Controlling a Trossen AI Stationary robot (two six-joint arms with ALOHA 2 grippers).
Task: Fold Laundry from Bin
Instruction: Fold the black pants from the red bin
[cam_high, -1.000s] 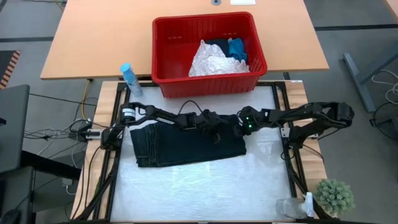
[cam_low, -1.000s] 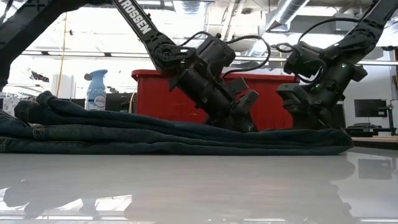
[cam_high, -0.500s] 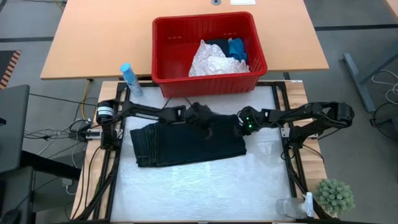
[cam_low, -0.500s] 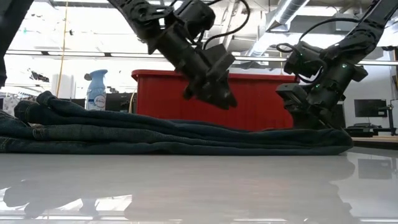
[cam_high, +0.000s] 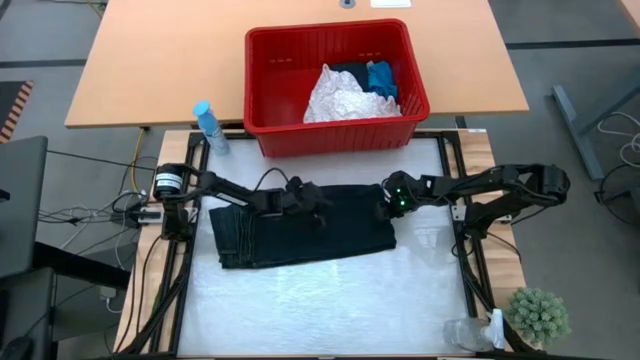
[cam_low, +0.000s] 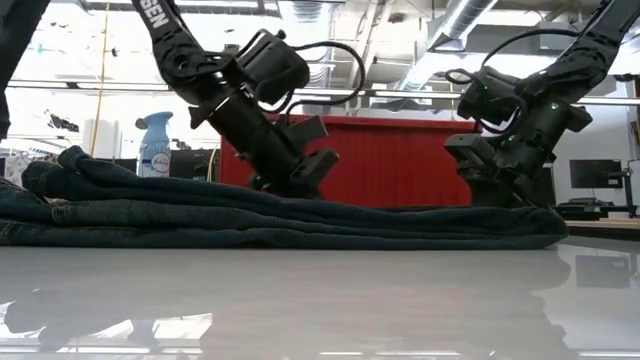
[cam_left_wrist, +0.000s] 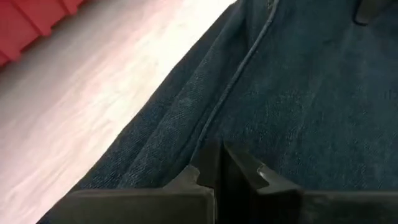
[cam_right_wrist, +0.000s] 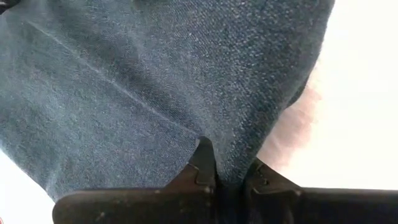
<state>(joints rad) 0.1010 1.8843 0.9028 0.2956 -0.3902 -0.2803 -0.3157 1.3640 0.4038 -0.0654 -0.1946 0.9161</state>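
On the white mat the jeans (cam_high: 305, 226) lie folded into a wide dark rectangle, and the long axis goes left to right across the table, parallel to the front wall of the bin (cam_high: 336, 128).

The left gripper (cam_high: 318, 196) stands over the far long edge of the jeans, a little left of the middle. Its fingers are closed together with nothing between them, and in the left wrist view they press down on the denim beside a seam.

The right gripper (cam_high: 383, 207) is at the far right corner of the jeans. In the right wrist view its fingers are clenched on a fold of the denim there.

So both grippers are on the same far edge, well apart along it, and the free near edge lies toward the front of the table. I judge the next fold must go across the long axis, and the right arm is nearer to the short right end.

In the bin the white cloth (cam_high: 338, 97) and the blue cloth (cam_high: 381, 78) wait.
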